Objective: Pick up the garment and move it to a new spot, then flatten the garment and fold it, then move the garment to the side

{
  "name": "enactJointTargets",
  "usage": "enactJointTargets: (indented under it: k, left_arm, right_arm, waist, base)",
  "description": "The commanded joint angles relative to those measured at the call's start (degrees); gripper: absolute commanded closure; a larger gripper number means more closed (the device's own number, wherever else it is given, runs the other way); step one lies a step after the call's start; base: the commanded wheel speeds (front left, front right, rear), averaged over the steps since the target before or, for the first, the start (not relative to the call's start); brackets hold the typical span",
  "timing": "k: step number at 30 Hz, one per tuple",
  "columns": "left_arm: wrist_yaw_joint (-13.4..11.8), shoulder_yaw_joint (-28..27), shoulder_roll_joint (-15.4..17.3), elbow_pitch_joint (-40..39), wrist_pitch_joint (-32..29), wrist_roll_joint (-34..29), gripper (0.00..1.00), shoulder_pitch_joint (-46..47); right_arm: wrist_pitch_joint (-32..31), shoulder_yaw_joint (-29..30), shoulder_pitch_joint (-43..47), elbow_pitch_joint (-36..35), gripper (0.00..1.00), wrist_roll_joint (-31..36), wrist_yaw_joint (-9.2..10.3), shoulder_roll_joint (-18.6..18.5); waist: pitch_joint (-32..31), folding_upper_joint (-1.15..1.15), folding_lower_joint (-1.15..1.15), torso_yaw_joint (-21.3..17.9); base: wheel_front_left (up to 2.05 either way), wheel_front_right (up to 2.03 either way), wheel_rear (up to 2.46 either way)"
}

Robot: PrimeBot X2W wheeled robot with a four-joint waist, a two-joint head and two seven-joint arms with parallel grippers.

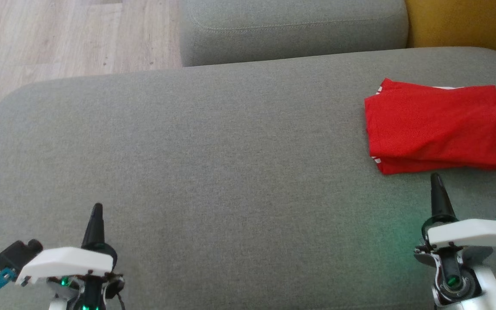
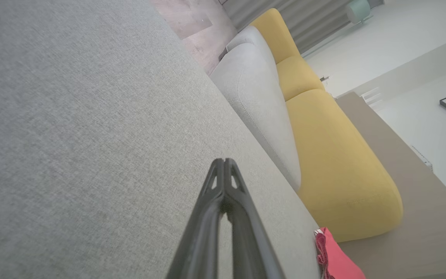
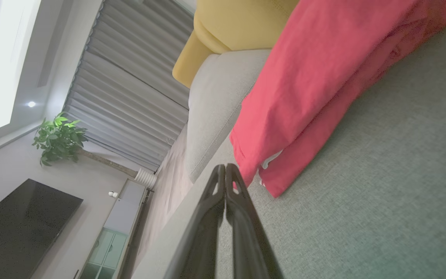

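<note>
The garment (image 1: 437, 127) is red and lies folded into a neat rectangle at the far right of the grey sofa seat (image 1: 213, 150). My right gripper (image 1: 436, 177) is shut and empty, its tip just short of the garment's near edge. In the right wrist view the garment (image 3: 316, 85) fills the upper right, a little beyond the closed right gripper (image 3: 225, 167). My left gripper (image 1: 97, 208) is shut and empty at the lower left, far from the garment. The left wrist view shows the closed left gripper (image 2: 225, 162) over bare seat, with a corner of the garment (image 2: 333, 257) at the lower right.
A second grey cushion (image 1: 291, 28) lies beyond the seat, with a yellow one (image 1: 463, 21) at the top right. Wooden floor (image 1: 58, 38) shows at the upper left, past the seat's rounded edge. A TV, a plant (image 3: 58, 141) and curtains stand in the background.
</note>
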State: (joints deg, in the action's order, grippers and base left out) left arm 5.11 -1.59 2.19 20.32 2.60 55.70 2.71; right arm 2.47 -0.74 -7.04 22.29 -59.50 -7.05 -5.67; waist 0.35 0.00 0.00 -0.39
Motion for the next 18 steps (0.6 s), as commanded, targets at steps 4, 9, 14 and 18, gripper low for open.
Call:
enactJointTargets:
  k: [4,9,14,18]
  left_arm:
    - [0.63,-1.84,0.55,-2.60,-0.77,3.45,1.00,3.04]
    - [0.81,-2.15,0.56,-2.97,-1.61,6.80,1.00,3.09]
    - [0.99,-2.47,0.57,-3.34,-2.46,10.14,1.00,3.13]
    - [1.13,-2.72,0.59,-3.63,-3.13,12.82,1.00,3.17]
  right_arm:
    - [-0.85,0.47,-0.88,-2.70,1.00,-3.22,-0.28,0.23]
    - [-1.67,1.16,-0.70,-3.26,1.00,-6.20,-0.30,0.49]
    - [-2.50,1.85,-0.53,-3.83,1.00,-9.19,-0.31,0.75]
    - [-3.15,2.41,-0.39,-4.28,1.00,-11.57,-0.33,0.96]
  waist:
    - [-0.01,0.00,0.00,0.03]
    - [-0.03,0.00,0.00,0.07]
    - [-0.05,0.00,0.00,0.10]
    - [-0.06,0.00,0.00,0.13]
  base:
    - [0.00,0.00,0.00]
    - [0.00,0.00,0.00]
    - [0.00,0.00,0.00]
    - [0.00,0.00,0.00]
